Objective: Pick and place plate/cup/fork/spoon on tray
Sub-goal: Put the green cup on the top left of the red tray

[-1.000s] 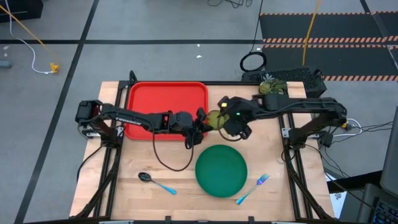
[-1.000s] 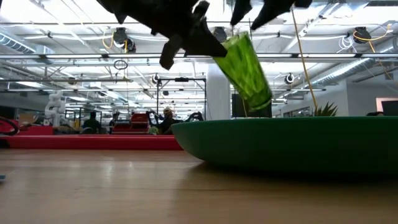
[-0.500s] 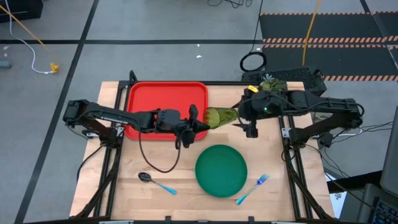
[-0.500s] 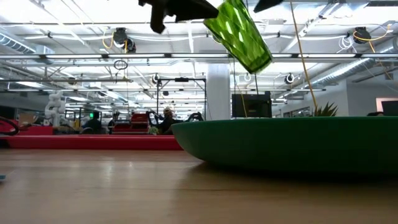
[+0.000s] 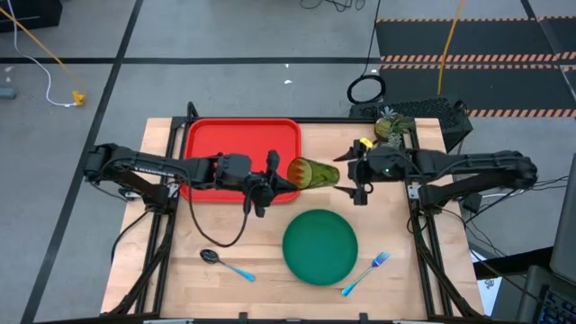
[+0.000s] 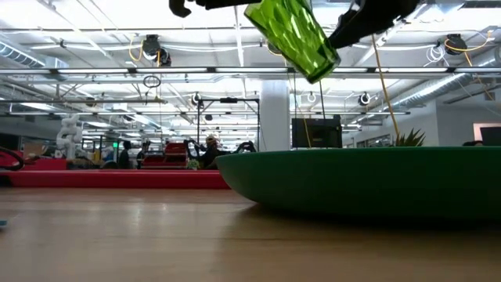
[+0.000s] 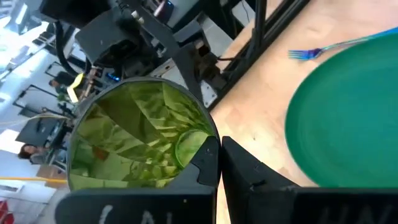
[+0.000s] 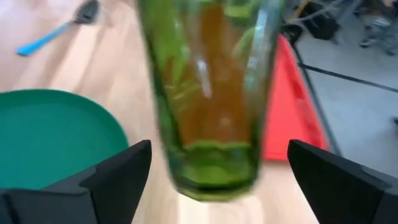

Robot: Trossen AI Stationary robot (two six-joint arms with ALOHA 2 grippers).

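The olive-green cup (image 5: 312,171) is in the air above the table's middle, between the red tray (image 5: 238,144) and the dark green plate (image 5: 319,245). It lies nearly on its side. My left gripper (image 5: 281,175) is shut on it at its mouth (image 7: 219,155). My right gripper (image 5: 347,173) is open just off the cup's base (image 8: 211,177), with one finger on each side of the base (image 8: 219,149), touching nothing. The fork (image 5: 364,273) lies right of the plate. The spoon (image 5: 225,263) lies left of it. My left gripper holds the cup by its rim (image 7: 210,134), with one finger (image 7: 205,167) inside the mouth and the other (image 7: 255,177) outside the wall. The fingers come nearly level from the table's left. The cup (image 6: 293,35) is lifted clear, tilted, with its base toward the right and a little down.
A small potted plant (image 5: 393,124) stands at the far right of the table. The plate (image 6: 360,180) fills the near middle, below the cup. The tray (image 6: 117,178) lies at the far left. Bare wood shows along the table's near edge.
My right gripper has come off the cup and drawn back toward the table's right edge. My left gripper has carried the cup up and a little toward the table's left, toward the tray. The cup stays tilted, with its base toward the right.
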